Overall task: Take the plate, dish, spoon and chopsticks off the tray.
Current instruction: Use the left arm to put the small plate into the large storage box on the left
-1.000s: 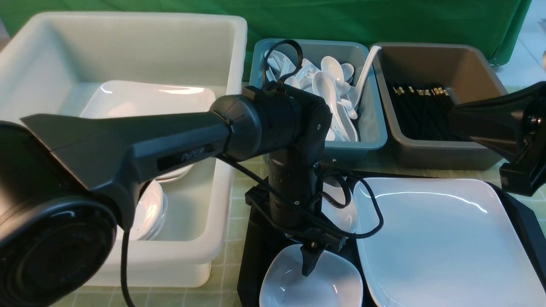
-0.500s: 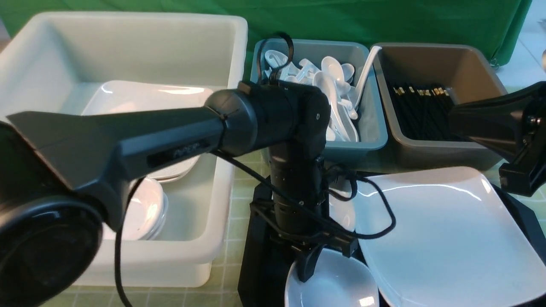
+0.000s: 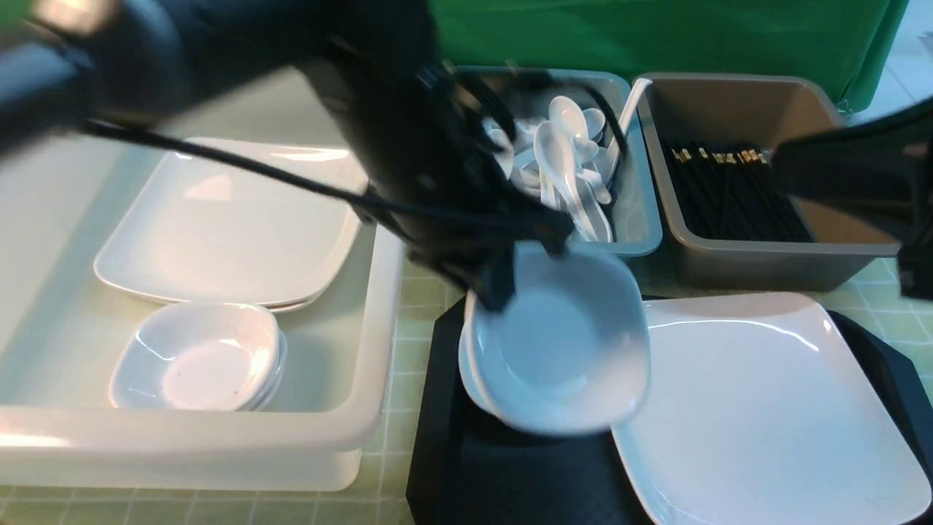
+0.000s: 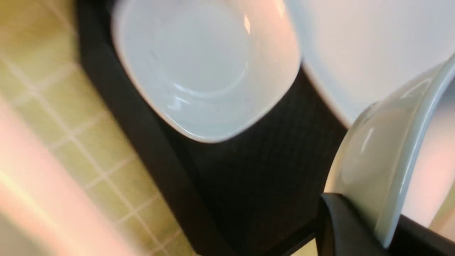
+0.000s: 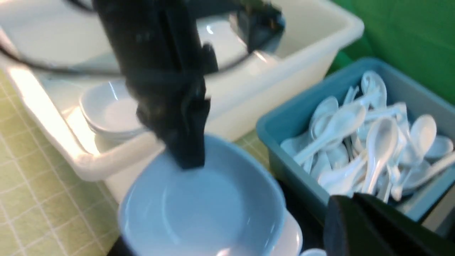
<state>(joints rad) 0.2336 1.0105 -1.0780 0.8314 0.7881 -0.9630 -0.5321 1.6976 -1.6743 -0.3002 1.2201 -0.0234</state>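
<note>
My left gripper (image 3: 503,288) is shut on the rim of a small white squarish dish (image 3: 561,350) and holds it tilted in the air above the black tray (image 3: 496,481). In the left wrist view the fingers (image 4: 348,227) pinch that dish (image 4: 387,153). A second small dish (image 4: 206,71) lies on the tray below, at its left end (image 3: 468,368). The large white plate (image 3: 765,408) lies on the tray's right part. My right gripper (image 5: 350,217) is shut and empty, hovering near the grey-brown bin. No spoon or chopsticks show on the tray.
A white tub (image 3: 379,306) at the left holds stacked large plates (image 3: 233,226) and small dishes (image 3: 197,357). Behind the tray stand a blue bin (image 3: 634,219) full of white spoons and a grey-brown bin (image 3: 729,266) with black chopsticks (image 3: 729,189).
My left arm has risen fast, lifting the dish off the tray. The plate, briefly tipped, lies flat again. The right arm has hardly moved.
</note>
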